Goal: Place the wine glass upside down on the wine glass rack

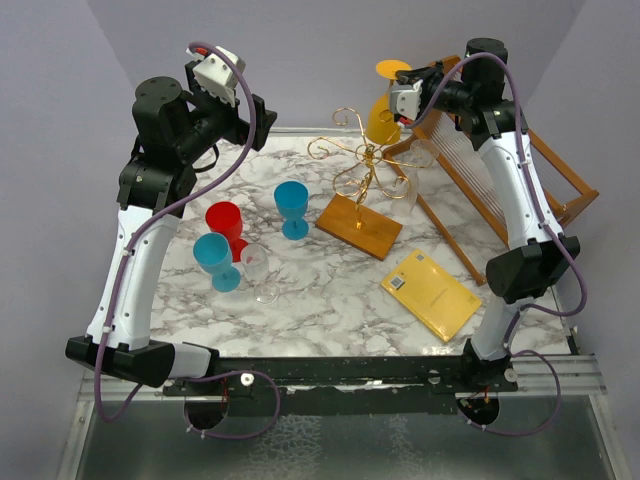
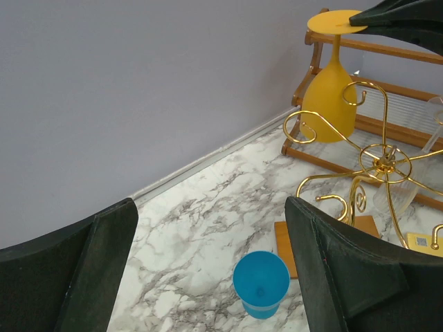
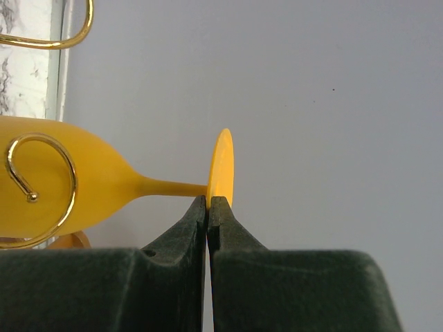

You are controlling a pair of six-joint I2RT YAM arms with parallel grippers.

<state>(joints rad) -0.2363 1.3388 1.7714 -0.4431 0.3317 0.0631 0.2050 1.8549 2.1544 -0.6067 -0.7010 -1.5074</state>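
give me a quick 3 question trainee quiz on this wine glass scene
1. True or false: the yellow glass hangs upside down in the right gripper.
2. Which part of it is pinched? A) bowl B) stem C) foot
3. Fill in: the left gripper is ____.

Key: 1 true. 2 C, the rim of the foot. 3 open, holding nothing, above a blue cup near the gold rack.
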